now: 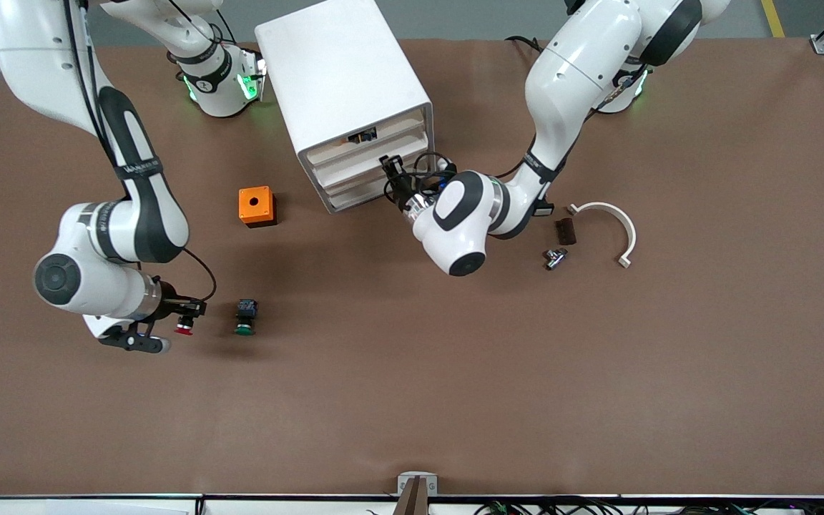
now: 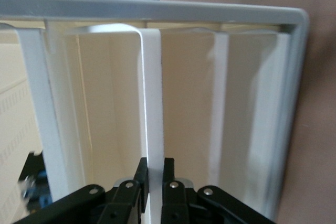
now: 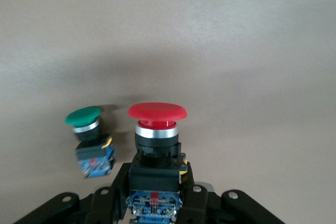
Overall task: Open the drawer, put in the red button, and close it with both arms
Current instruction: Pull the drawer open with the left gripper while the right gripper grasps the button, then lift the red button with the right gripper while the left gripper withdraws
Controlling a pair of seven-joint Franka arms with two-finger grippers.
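Observation:
The white cabinet (image 1: 344, 86) stands at the back middle of the table with its drawers facing the front camera. My left gripper (image 1: 392, 172) is at the cabinet's front and shut on the front lip of one of the middle drawers (image 1: 355, 175). In the left wrist view the gripper (image 2: 153, 167) clamps that white lip (image 2: 152, 103). My right gripper (image 1: 184, 317) is shut on the body of the red button (image 1: 184, 329), well above the table at the right arm's end. The right wrist view shows the red button (image 3: 157, 113) held in the gripper (image 3: 156, 192).
The green button (image 1: 244, 317) lies on its side beside the red one, also in the right wrist view (image 3: 86, 124). An orange box (image 1: 257, 206) stands beside the cabinet. A white curved piece (image 1: 619, 213), a dark block (image 1: 565, 231) and a metal fitting (image 1: 554, 257) lie toward the left arm's end.

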